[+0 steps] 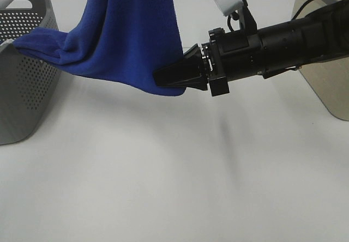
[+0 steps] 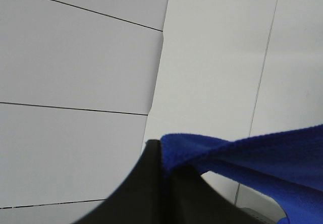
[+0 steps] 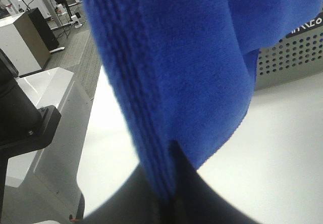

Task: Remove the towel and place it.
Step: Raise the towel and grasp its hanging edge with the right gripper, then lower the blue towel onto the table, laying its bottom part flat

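The royal-blue towel [image 1: 128, 35] hangs down from above the top edge of the exterior view. One end drapes over the rim of a grey perforated basket [image 1: 24, 73] at the left. My right gripper [image 1: 161, 78] reaches in from the right and is shut on the towel's lower hanging edge, above the table. The right wrist view shows its jaws [image 3: 169, 186] pinching the stitched edge of the towel [image 3: 186, 72]. My left gripper [image 2: 162, 156] is out of the exterior view; its wrist view shows it shut on a raised corner of the towel [image 2: 262, 156], facing mostly sideways.
The white table [image 1: 163, 182] spreads below the towel. A beige bin-like object [image 1: 327, 84] stands at the right edge. The basket also shows in the right wrist view [image 3: 290, 57]. The right wrist view shows furniture beyond the table.
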`<state>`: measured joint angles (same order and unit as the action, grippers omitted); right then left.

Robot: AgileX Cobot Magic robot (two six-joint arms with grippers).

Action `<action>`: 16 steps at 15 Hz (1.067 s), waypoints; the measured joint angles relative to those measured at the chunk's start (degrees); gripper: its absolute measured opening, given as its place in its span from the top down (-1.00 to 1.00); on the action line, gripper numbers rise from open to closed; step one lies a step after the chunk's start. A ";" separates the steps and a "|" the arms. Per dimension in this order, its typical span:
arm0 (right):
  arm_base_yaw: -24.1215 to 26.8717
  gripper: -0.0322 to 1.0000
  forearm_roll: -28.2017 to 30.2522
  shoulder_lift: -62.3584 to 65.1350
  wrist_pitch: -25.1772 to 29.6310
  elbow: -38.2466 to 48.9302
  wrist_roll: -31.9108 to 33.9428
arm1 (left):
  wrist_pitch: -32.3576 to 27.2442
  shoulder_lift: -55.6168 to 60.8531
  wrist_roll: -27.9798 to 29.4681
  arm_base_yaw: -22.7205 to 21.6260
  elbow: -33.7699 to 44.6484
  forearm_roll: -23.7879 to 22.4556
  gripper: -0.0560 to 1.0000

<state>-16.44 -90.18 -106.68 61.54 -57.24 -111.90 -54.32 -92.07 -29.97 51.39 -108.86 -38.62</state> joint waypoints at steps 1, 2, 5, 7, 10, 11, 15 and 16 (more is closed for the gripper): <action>0.00 0.91 0.06 0.00 0.00 0.00 1.20 | 0.00 0.00 0.00 0.00 0.00 0.00 0.89; 0.00 0.91 0.06 0.00 -0.17 0.00 3.15 | 0.00 0.00 0.00 0.00 0.00 0.06 0.89; 0.00 0.91 2.46 0.11 -3.09 -0.97 14.78 | 0.00 0.00 1.49 0.00 0.00 0.57 0.89; 0.00 0.91 10.31 1.95 -6.07 -2.92 25.84 | -0.11 -0.06 4.81 0.00 0.00 1.15 0.89; 0.00 0.91 28.07 7.51 -10.08 -7.96 46.18 | -0.06 -0.06 10.54 0.00 0.00 0.97 0.89; 0.00 0.91 32.37 8.54 -10.20 -9.22 50.02 | -0.06 -0.06 11.80 -0.11 0.00 0.97 0.89; 0.00 0.91 59.36 13.69 -8.65 -21.89 76.60 | 2.41 -0.06 24.52 -4.24 0.00 0.92 0.89; 0.00 0.91 65.83 14.04 -7.73 -25.50 80.44 | 4.53 -0.06 25.73 -5.56 0.00 0.92 0.89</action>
<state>-16.44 -24.35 -92.65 53.80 -82.74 -31.46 -49.79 -92.13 -4.24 45.84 -108.86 -37.70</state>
